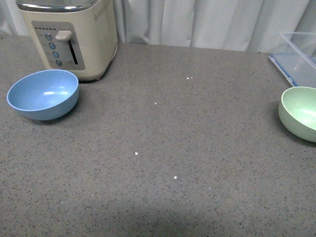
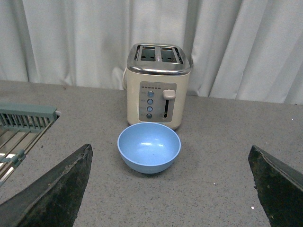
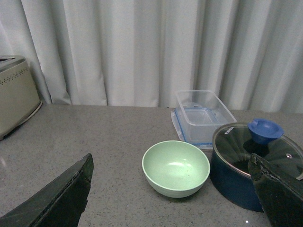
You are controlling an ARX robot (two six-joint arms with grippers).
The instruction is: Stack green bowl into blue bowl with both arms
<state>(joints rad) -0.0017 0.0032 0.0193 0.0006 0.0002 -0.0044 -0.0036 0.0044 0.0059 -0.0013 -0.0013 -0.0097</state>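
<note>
We list a plain light-blue bowl [image 1: 43,94]; a plain mint-green bowl [image 1: 299,112]; a cream toaster [image 1: 94,34] with grey panel [image 1: 79,59] and blue buttons [image 1: 52,46]; a grey speckled bench [image 1: 163,163]; white curtains [image 1: 197,22]; a clear, blue-edged box [image 3: 203,111]; a navy pot [image 3: 232,187] with blue knob [image 3: 265,129]; black fingers [image 2: 57,189].

It looks like a kitchen setup: a speckled grey counter [image 1: 173,173] carries a cream toaster [image 1: 74,39] at its far left corner. A dish rack [image 2: 21,127], a lidded pot [image 3: 232,184] and a clear food box [image 3: 203,113] sit near its edges.
</note>
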